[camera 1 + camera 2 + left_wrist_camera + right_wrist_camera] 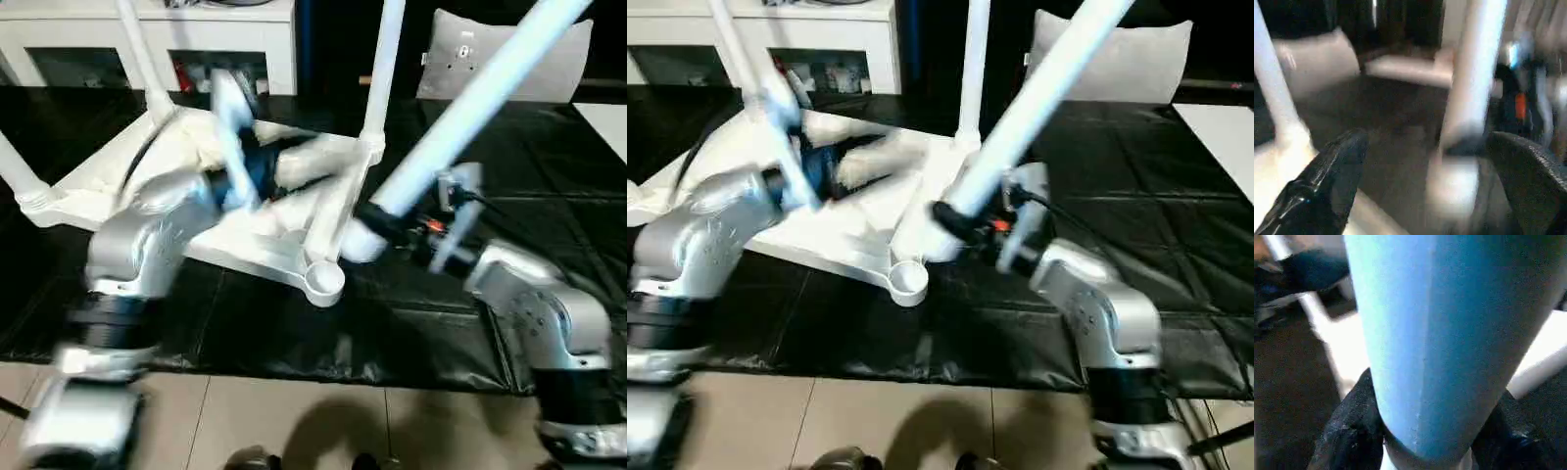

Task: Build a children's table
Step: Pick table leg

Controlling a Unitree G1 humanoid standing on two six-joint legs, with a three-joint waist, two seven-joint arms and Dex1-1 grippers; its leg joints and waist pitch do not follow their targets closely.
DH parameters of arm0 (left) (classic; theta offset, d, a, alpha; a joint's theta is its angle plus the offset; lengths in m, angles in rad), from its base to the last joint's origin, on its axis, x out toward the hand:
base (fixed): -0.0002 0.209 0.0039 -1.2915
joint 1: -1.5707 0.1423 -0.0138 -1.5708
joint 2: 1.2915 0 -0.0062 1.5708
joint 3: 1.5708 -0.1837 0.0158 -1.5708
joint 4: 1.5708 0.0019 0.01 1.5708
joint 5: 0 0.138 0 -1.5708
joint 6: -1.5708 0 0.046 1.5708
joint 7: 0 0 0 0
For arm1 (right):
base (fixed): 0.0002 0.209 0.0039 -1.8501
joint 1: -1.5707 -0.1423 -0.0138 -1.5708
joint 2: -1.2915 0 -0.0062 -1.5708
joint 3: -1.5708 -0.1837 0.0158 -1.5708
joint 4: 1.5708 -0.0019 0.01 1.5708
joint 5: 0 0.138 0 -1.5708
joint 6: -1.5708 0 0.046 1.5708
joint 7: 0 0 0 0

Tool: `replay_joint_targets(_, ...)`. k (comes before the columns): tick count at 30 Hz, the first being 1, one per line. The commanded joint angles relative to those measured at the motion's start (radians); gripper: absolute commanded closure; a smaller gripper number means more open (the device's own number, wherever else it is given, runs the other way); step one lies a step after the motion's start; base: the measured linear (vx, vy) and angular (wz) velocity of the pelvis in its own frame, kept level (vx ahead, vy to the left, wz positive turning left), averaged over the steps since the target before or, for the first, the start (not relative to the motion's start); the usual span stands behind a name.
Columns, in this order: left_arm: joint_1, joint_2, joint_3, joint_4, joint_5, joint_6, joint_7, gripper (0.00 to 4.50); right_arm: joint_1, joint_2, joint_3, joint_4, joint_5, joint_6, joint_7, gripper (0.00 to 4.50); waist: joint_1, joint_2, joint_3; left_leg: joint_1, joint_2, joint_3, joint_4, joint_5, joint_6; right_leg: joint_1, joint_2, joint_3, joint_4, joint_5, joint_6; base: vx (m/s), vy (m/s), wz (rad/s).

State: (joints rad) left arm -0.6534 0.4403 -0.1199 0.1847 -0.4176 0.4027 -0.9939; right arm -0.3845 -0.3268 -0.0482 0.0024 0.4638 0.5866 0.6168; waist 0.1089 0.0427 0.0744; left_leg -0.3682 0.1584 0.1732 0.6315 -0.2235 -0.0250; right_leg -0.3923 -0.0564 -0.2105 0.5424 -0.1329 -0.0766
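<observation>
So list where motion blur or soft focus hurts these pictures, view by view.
Left eye view: the left gripper and its forearm smear with motion; the empty corner socket stays fairly crisp. Right eye view: same smear on that arm. Left wrist view: everything beyond the black fingers is soft. Right wrist view: the held leg sits too close, tinted blue.

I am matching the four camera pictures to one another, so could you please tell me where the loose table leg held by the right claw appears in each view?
Left eye view: the loose leg slants from right of centre up to the top right.
Right eye view: same slant, nearer the middle.
Left wrist view: a blurred upright white tube may be it; I cannot tell.
Right wrist view: it looms close between black fingers.
Shared landmark, eye views only: the empty corner socket of the upturned tabletop.
</observation>
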Motion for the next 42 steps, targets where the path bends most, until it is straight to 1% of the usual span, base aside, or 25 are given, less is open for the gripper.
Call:
replay_joint_targets(1,-0.013,0.032,-0.064,0.040,0.077,-0.072,-0.079,0.46,0.005,-0.013,0.017,0.001,-0.035,-0.058,0.012,2.60,-0.005,-0.011,-0.091,0.023,0.091,-0.046,-0.075,-0.093,0.042,0.059,-0.134,0.084,-0.090,-0.455,0.158,0.000,0.000,0.00)
replay_joint_targets(3,-0.017,0.049,-0.090,0.071,0.110,-0.107,-0.108,0.53,0.009,-0.021,0.024,0.002,-0.043,-0.066,0.021,2.60,-0.006,-0.012,-0.090,0.022,0.090,-0.045,-0.076,-0.098,0.043,0.061,-0.136,0.085,-0.090,-0.460,0.155,0.000,0.000,0.00)
replay_joint_targets(6,-0.038,0.103,-0.180,0.179,0.220,-0.213,-0.174,0.66,0.017,-0.033,0.039,0.002,-0.047,-0.066,0.042,2.60,-0.008,-0.012,-0.088,0.023,0.086,-0.046,-0.077,-0.107,0.046,0.061,-0.133,0.084,-0.093,-0.476,0.161,0.000,0.000,0.00)
replay_joint_targets(7,-0.039,0.104,-0.182,0.182,0.224,-0.217,-0.176,0.92,0.017,-0.033,0.040,0.002,-0.047,-0.067,0.042,2.60,-0.010,-0.013,-0.087,0.023,0.085,-0.046,-0.077,-0.110,0.047,0.061,-0.131,0.083,-0.095,-0.481,0.167,0.000,0.000,0.00)
replay_joint_targets(8,-0.062,0.134,-0.239,0.271,0.299,-0.292,-0.212,0.97,0.023,-0.034,0.047,-0.001,-0.048,-0.070,0.052,2.60,-0.014,-0.012,-0.085,0.023,0.085,-0.046,-0.077,-0.117,0.046,0.061,-0.131,0.081,-0.098,-0.490,0.174,0.000,0.000,0.00)
replay_joint_targets(9,-0.070,0.143,-0.258,0.303,0.325,-0.319,-0.229,0.97,0.024,-0.032,0.049,0.000,-0.049,-0.073,0.055,2.60,-0.020,-0.012,-0.088,0.022,0.085,-0.047,-0.076,-0.128,0.040,0.065,-0.134,0.078,-0.099,-0.497,0.182,0.000,0.000,0.00)
replay_joint_targets(10,-0.081,0.151,-0.278,0.336,0.351,-0.335,-0.241,1.01,0.026,-0.032,0.050,0.000,-0.049,-0.073,0.060,2.60,-0.020,-0.011,-0.088,0.024,0.086,-0.047,-0.076,-0.129,0.039,0.063,-0.133,0.078,-0.100,-0.497,0.182,0.000,0.000,0.00)
replay_joint_targets(11,-0.096,0.152,-0.291,0.377,0.377,-0.358,-0.242,1.12,0.029,-0.032,0.051,-0.002,-0.049,-0.075,0.063,2.60,-0.024,-0.008,-0.089,0.023,0.088,-0.048,-0.076,-0.130,0.039,0.063,-0.134,0.077,-0.099,-0.489,0.178,0.000,0.000,0.00)
replay_joint_targets(12,-0.096,0.152,-0.291,0.377,0.377,-0.358,-0.242,1.27,0.029,-0.032,0.051,-0.002,-0.049,-0.075,0.063,2.60,-0.025,-0.009,-0.089,0.024,0.089,-0.049,-0.076,-0.128,0.039,0.062,-0.133,0.078,-0.100,-0.486,0.178,0.000,0.000,0.00)
replay_joint_targets(13,-0.110,0.152,-0.302,0.414,0.400,-0.380,-0.241,1.37,0.031,-0.032,0.052,-0.003,-0.048,-0.076,0.065,2.60,-0.024,-0.009,-0.088,0.024,0.092,-0.050,-0.076,-0.131,0.038,0.062,-0.137,0.078,-0.100,-0.482,0.171,0.000,0.000,0.00)
replay_joint_targets(15,-0.139,0.144,-0.318,0.490,0.438,-0.442,-0.232,1.47,0.035,-0.033,0.052,-0.006,-0.048,-0.077,0.069,2.60,-0.023,-0.008,-0.090,0.025,0.091,-0.048,-0.075,-0.136,0.035,0.064,-0.140,0.078,-0.100,-0.486,0.168,0.000,0.000,0.00)
replay_joint_targets(17,-0.163,0.127,-0.322,0.552,0.458,-0.492,-0.215,1.73,0.037,-0.035,0.053,-0.007,-0.047,-0.076,0.072,2.60,-0.022,-0.009,-0.090,0.026,0.089,-0.046,-0.074,-0.137,0.035,0.064,-0.140,0.076,-0.103,-0.493,0.167,0.000,0.000,0.00)
replay_joint_targets(18,-0.176,0.117,-0.323,0.585,0.468,-0.519,-0.205,1.73,0.039,-0.035,0.053,-0.008,-0.047,-0.076,0.073,2.60,-0.022,-0.010,-0.087,0.026,0.088,-0.046,-0.074,-0.138,0.038,0.061,-0.135,0.073,-0.107,-0.498,0.169,0.000,0.000,0.00)
replay_joint_targets(19,-0.176,0.117,-0.323,0.585,0.468,-0.519,-0.205,1.82,0.039,-0.035,0.053,-0.008,-0.047,-0.076,0.073,2.60,-0.020,-0.010,-0.089,0.028,0.090,-0.046,-0.074,-0.141,0.034,0.062,-0.138,0.073,-0.107,-0.500,0.171,0.000,0.000,0.00)
replay_joint_targets(22,-0.209,0.085,-0.330,0.685,0.501,-0.592,-0.189,1.99,0.044,-0.033,0.059,-0.010,-0.042,-0.073,0.078,2.60,-0.022,-0.012,-0.090,0.024,0.093,-0.048,-0.074,-0.135,0.037,0.065,-0.141,0.073,-0.107,-0.488,0.176,0.000,0.000,0.00)
replay_joint_targets(24,-0.217,0.081,-0.337,0.709,0.514,-0.612,-0.189,2.26,0.044,-0.033,0.059,-0.011,-0.041,-0.072,0.079,2.60,-0.021,-0.011,-0.092,0.022,0.097,-0.051,-0.075,-0.127,0.040,0.066,-0.142,0.073,-0.103,-0.472,0.178,0.000,0.000,0.00)
replay_joint_targets(26,-0.224,0.078,-0.340,0.730,0.521,-0.628,-0.187,2.33,0.045,-0.032,0.059,-0.012,-0.040,-0.070,0.080,2.60,-0.021,-0.008,-0.093,0.021,0.100,-0.053,-0.076,-0.121,0.041,0.067,-0.146,0.075,-0.100,-0.454,0.173,0.000,0.000,0.00)
replay_joint_targets(27,-0.231,0.073,-0.340,0.754,0.529,-0.646,-0.185,2.33,0.045,-0.032,0.059,-0.013,-0.040,-0.069,0.081,2.60,-0.021,-0.011,-0.095,0.020,0.100,-0.052,-0.077,-0.112,0.043,0.068,-0.146,0.077,-0.097,-0.437,0.169,0.000,0.000,0.00)
replay_joint_targets(28,-0.237,0.069,-0.340,0.771,0.535,-0.659,-0.183,2.56,0.045,-0.031,0.060,-0.013,-0.039,-0.069,0.082,2.60,-0.020,-0.011,-0.093,0.021,0.097,-0.051,-0.077,-0.108,0.045,0.066,-0.145,0.077,-0.099,-0.437,0.168,0.000,0.000,0.00)
replay_joint_targets(30,-0.242,0.064,-0.339,0.790,0.540,-0.670,-0.183,2.68,0.045,-0.031,0.059,-0.014,-0.037,-0.066,0.083,2.60,-0.016,-0.011,-0.094,0.021,0.097,-0.049,-0.078,-0.100,0.046,0.068,-0.146,0.077,-0.098,-0.431,0.163,0.000,0.000,0.00)
replay_joint_targets(32,-0.251,0.055,-0.334,0.820,0.546,-0.685,-0.187,2.79,0.045,-0.032,0.058,-0.017,-0.033,-0.062,0.084,2.60,-0.015,-0.010,-0.094,0.022,0.102,-0.050,-0.078,-0.092,0.047,0.066,-0.147,0.079,-0.095,-0.416,0.156,0.000,0.000,0.00)
replay_joint_targets(35,-0.263,0.044,-0.329,0.855,0.554,-0.705,-0.198,3.09,0.045,-0.033,0.058,-0.017,-0.033,-0.062,0.087,2.60,-0.013,-0.011,-0.094,0.022,0.099,-0.049,-0.079,-0.095,0.046,0.067,-0.147,0.077,-0.098,-0.426,0.159,0.000,0.000,0.00)
replay_joint_targets(37,-0.270,0.038,-0.325,0.872,0.554,-0.710,-0.218,3.14,0.046,-0.034,0.057,-0.018,-0.032,-0.062,0.090,2.60,-0.012,-0.011,-0.094,0.024,0.105,-0.051,-0.079,-0.093,0.046,0.066,-0.149,0.079,-0.097,-0.419,0.154,0.000,0.000,0.00)
replay_joint_targets(40,-0.284,0.034,-0.333,0.892,0.564,-0.708,-0.269,3.47,0.041,-0.038,0.058,-0.014,-0.032,-0.063,0.099,2.60,-0.010,-0.012,-0.094,0.023,0.103,-0.050,-0.080,-0.092,0.044,0.068,-0.154,0.081,-0.095,-0.416,0.146,0.000,0.000,0.00)
replay_joint_targets(42,-0.289,0.034,-0.335,0.896,0.565,-0.701,-0.290,3.53,0.038,-0.041,0.058,-0.014,-0.030,-0.062,0.104,2.60,-0.009,-0.012,-0.095,0.023,0.104,-0.050,-0.080,-0.087,0.043,0.068,-0.154,0.082,-0.092,-0.410,0.139,0.000,0.000,0.00)
